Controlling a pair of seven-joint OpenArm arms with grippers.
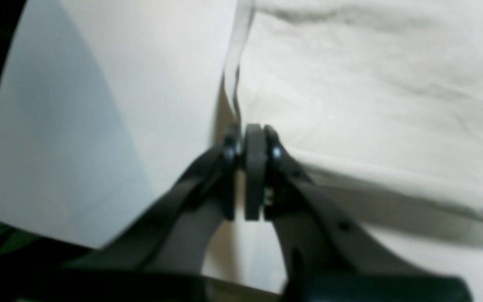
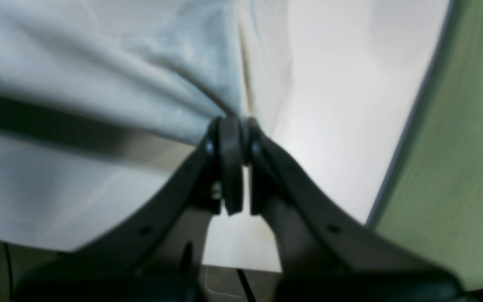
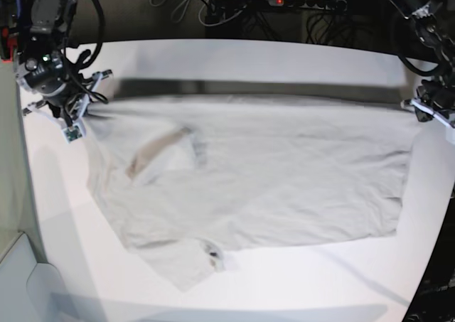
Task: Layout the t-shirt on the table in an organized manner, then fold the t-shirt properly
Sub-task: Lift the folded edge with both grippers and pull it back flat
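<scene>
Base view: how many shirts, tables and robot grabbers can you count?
t-shirt: 1
table: 1
grippers: 2, the left gripper and the right gripper, each pinching the shirt
Total: 4

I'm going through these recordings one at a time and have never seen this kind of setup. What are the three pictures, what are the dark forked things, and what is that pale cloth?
This is a robot with two arms working at a white table. The base view looks down on the whole scene. The other two pictures come from cameras on the arms' wrists, each looking along its own grasping tool.

The pale cloth is a t-shirt, stretched across the table with its far edge lifted off the surface, casting a shadow.

The dark forks are the tools. The left tool is shut on one edge of the t-shirt; in the base view it sits at the right. The right tool is shut on the opposite edge, at the base view's left. Both wrist pictures are blurred, so finer detail is unclear.
</scene>
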